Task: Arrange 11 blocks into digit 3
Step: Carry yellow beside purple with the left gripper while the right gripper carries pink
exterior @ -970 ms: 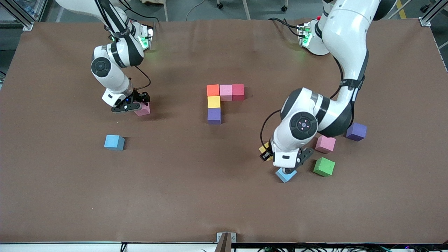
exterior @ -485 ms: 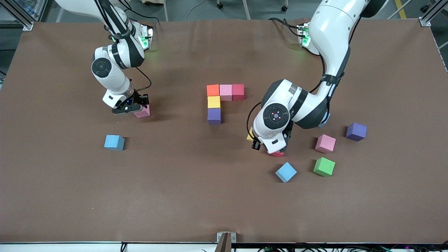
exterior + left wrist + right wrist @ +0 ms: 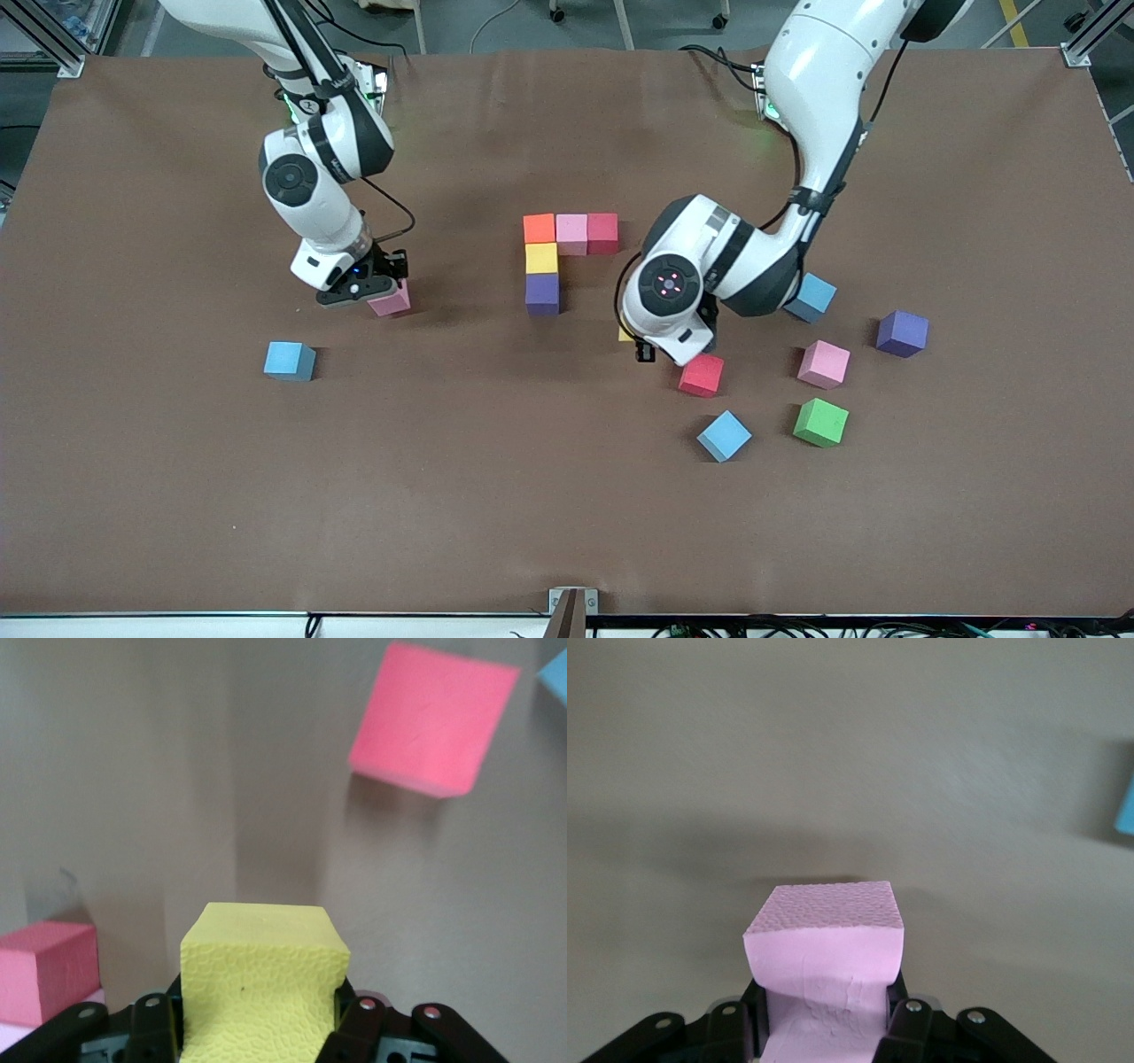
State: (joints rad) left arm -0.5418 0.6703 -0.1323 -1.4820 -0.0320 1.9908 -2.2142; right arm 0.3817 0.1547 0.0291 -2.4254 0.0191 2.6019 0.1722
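Five blocks make an angle at mid-table: orange (image 3: pixel 539 228), pink (image 3: pixel 571 232) and red (image 3: pixel 602 232) in a row, with yellow (image 3: pixel 541 258) and purple (image 3: pixel 542 293) below the orange. My right gripper (image 3: pixel 383 298) (image 3: pixel 824 1014) is shut on a pink block (image 3: pixel 391 300) (image 3: pixel 826 952), over the table toward the right arm's end. My left gripper (image 3: pixel 632 338) (image 3: pixel 261 1023) is shut on a yellow block (image 3: pixel 625 334) (image 3: pixel 262 979) in the air, still short of the purple one, mostly hidden under the wrist in the front view.
Loose blocks lie toward the left arm's end: red (image 3: pixel 701 375) (image 3: pixel 431 718), light blue (image 3: pixel 724 435), light blue (image 3: pixel 811 297), pink (image 3: pixel 824 364), purple (image 3: pixel 902 333) and a green cube (image 3: pixel 820 422). Another light blue block (image 3: pixel 289 361) sits toward the right arm's end.
The left arm carried the yellow block away from the loose blocks toward the figure, uncovering the red one. The right gripper shut on the pink block and moved it toward the figure.
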